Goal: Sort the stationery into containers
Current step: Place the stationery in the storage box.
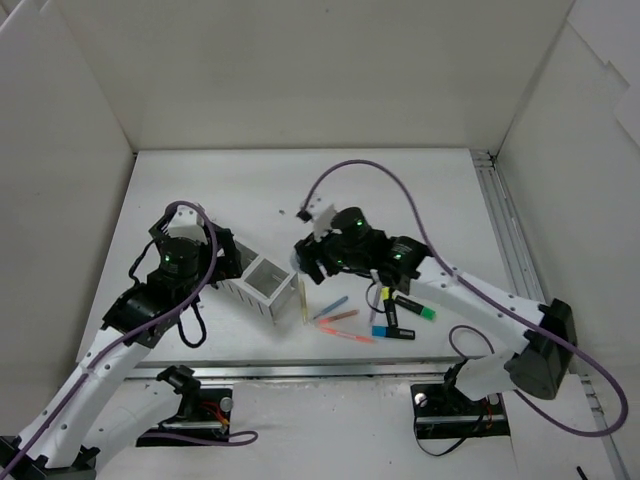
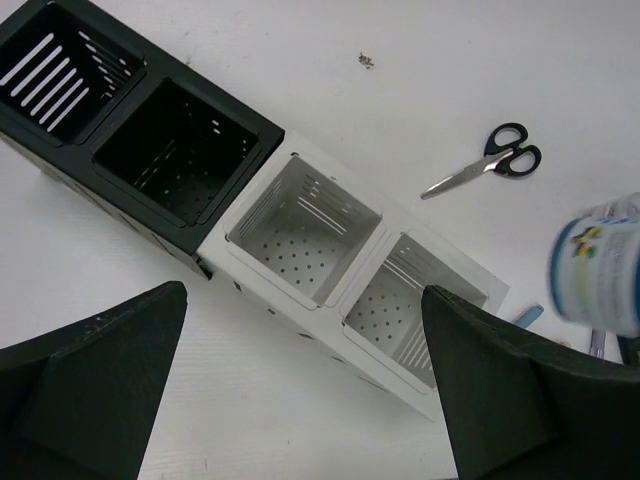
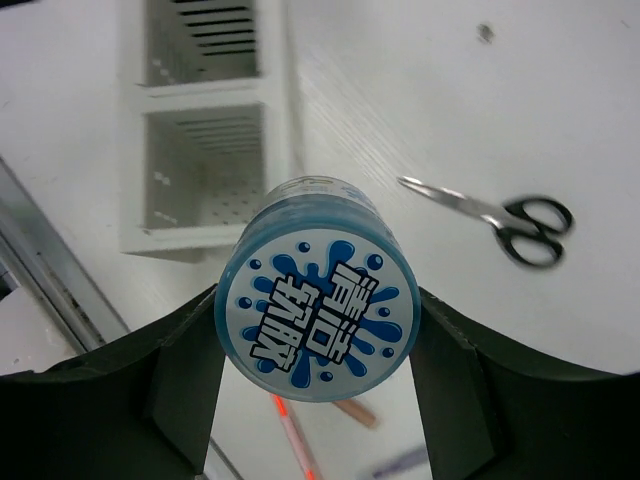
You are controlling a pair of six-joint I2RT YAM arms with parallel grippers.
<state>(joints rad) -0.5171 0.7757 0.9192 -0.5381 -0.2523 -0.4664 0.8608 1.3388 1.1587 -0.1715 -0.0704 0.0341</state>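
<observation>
Left tool [image 2: 303, 300]: wide open and holding nothing. Its wrist view shows the two dark fingers, cut off at the bottom corners.
Boxes [image 2: 300, 225]: a joined row of four on the bench [image 2: 420, 60], two black on the left and two white on the right, all showing bare perforated floors. From above [image 1: 262, 283] only the white end is plain. The black end lies under the left arm.
Speck [image 2: 366, 60]: a tiny loose bit beyond the boxes, too small to name. The right wrist view also shows it [image 3: 485, 33], blurred.
Jar [image 3: 317, 315]: gripped between the right fingers, its round blue-splashed printed face towards the camera, just beside the end white box. Its body is hidden behind that face. The left wrist view shows it as a blur [image 2: 600, 265], cut by the right edge. From above it is hard to pick out under the arm.
Right tool [image 3: 317, 300]: closed on the jar, one finger against each side.
Scissors [image 3: 495, 212]: flat on the bench, black handles, well apart from the boxes. They are sharp in the left wrist view [image 2: 485, 165].
Pens [image 1: 335, 315]: thin coloured ones lying loose right of the boxes. In the right wrist view the jar half hides them.
Highlighters [image 1: 400, 318]: yellow, green and blue near the pens, seen only from above.
</observation>
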